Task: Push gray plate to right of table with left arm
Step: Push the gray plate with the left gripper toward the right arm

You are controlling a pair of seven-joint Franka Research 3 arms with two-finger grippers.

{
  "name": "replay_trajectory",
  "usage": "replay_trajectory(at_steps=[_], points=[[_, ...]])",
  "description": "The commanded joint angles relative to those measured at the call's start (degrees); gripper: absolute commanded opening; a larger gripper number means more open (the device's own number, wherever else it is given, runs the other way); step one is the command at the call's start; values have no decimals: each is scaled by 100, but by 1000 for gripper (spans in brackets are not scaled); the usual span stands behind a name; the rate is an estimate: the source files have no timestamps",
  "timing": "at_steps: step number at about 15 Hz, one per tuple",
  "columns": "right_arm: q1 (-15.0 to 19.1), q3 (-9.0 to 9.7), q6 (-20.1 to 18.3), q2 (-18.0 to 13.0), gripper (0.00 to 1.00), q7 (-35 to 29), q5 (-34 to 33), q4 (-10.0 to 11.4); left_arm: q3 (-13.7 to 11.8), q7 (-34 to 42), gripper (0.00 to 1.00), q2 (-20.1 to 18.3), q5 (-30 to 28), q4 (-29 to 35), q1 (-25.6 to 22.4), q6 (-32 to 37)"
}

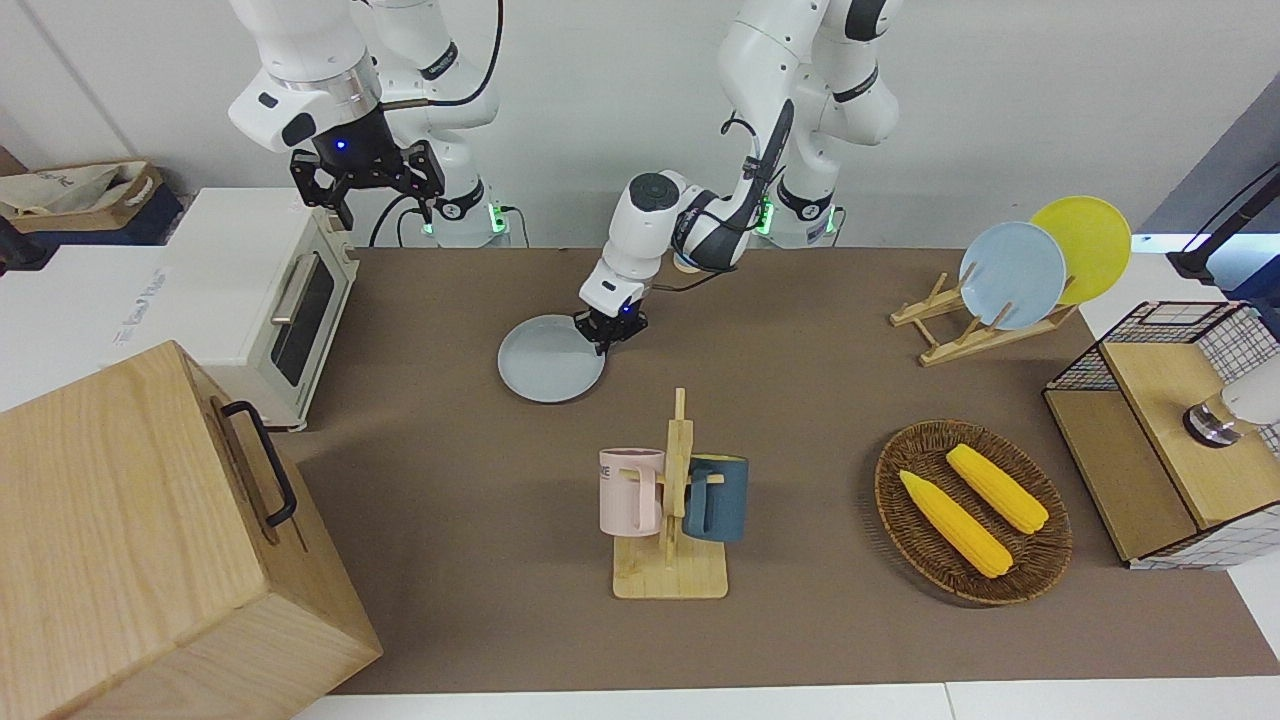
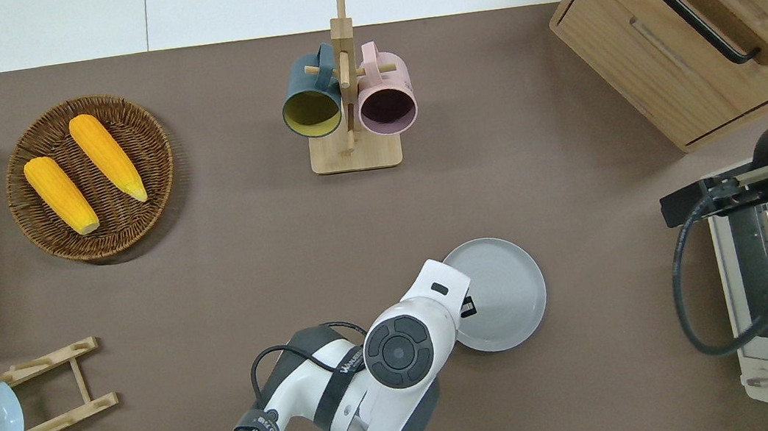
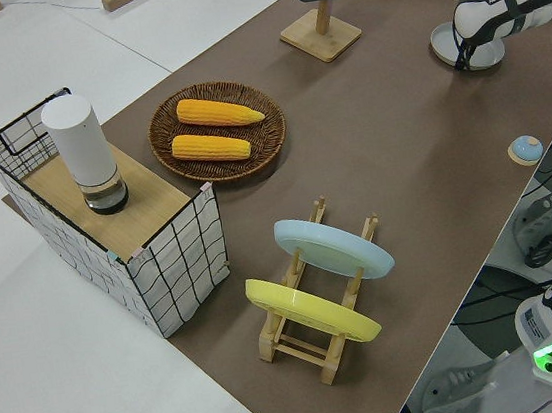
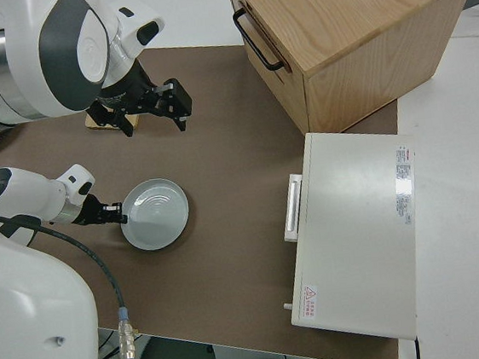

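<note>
The gray plate (image 1: 548, 360) lies flat on the brown table (image 1: 450, 480), nearer to the robots than the mug rack; it also shows in the overhead view (image 2: 502, 293) and the right side view (image 4: 155, 214). My left gripper (image 1: 604, 332) is low at the table, against the plate's rim on the side toward the left arm's end (image 2: 468, 304). The arm hides part of that rim from above. My right gripper (image 1: 367, 188) is parked, open and empty.
A mug rack (image 1: 670, 510) holds a pink and a dark teal mug. A white toaster oven (image 1: 262, 300) and a wooden cabinet (image 1: 150, 540) stand at the right arm's end. A corn basket (image 1: 972, 510) and a plate rack (image 1: 985, 320) stand toward the left arm's end.
</note>
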State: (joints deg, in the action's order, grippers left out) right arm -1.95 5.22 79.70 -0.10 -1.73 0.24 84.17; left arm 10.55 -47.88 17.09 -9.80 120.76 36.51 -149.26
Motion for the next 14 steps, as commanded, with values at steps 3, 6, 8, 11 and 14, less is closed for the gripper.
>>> replay_trajectory(at_steps=[3,6,8,11,14], points=[[63,32,-69,-43,983,15,46,-5,-88,68,983,146,110,-123,58,20],[63,23,-69,-43,983,15,46,3,-114,269,983,-126,102,-44,-64,273],[63,32,-69,-43,983,14,46,3,-97,532,983,-372,49,-44,-301,721],[63,32,-69,-43,983,15,46,3,-88,1041,983,-767,-82,-35,-722,1371],[63,32,-69,-43,983,6,46,3,-114,2042,987,-1294,-337,-35,-1302,2364]])
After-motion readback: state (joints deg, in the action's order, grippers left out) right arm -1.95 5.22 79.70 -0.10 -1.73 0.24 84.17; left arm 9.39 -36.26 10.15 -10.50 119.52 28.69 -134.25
